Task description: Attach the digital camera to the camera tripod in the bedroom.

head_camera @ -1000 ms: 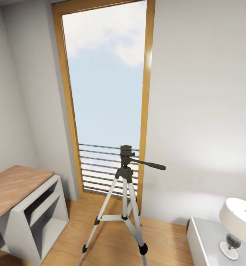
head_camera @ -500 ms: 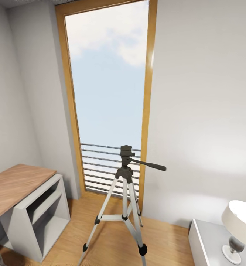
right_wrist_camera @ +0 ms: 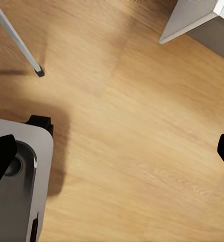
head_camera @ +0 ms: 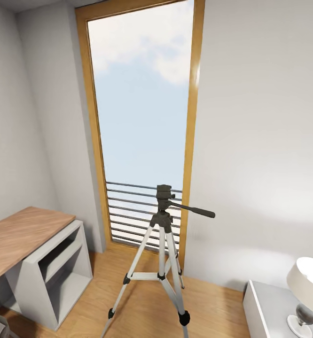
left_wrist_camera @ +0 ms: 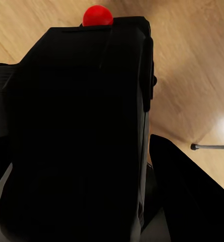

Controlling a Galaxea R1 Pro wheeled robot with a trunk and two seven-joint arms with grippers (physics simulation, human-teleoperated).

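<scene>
The left gripper (left_wrist_camera: 92,212) clasps the digital camera (left_wrist_camera: 81,131), plain black with a red button (left_wrist_camera: 97,15); no writing is legible. The right gripper (right_wrist_camera: 112,151) is spread wide. The camera tripod (head_camera: 163,263) stands at lower centre before the window (head_camera: 142,117).

Head view swings slightly left, nothing in the room moves.
The camera tripod (head_camera: 163,263) and window (head_camera: 142,122) sit further right in frame now, and the lamp (head_camera: 309,293) slides toward the right edge.

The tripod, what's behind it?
Behind the tripod is a tall window with sky and grey railing bars. The tripod's head and legs cover bits of the bars.
</scene>
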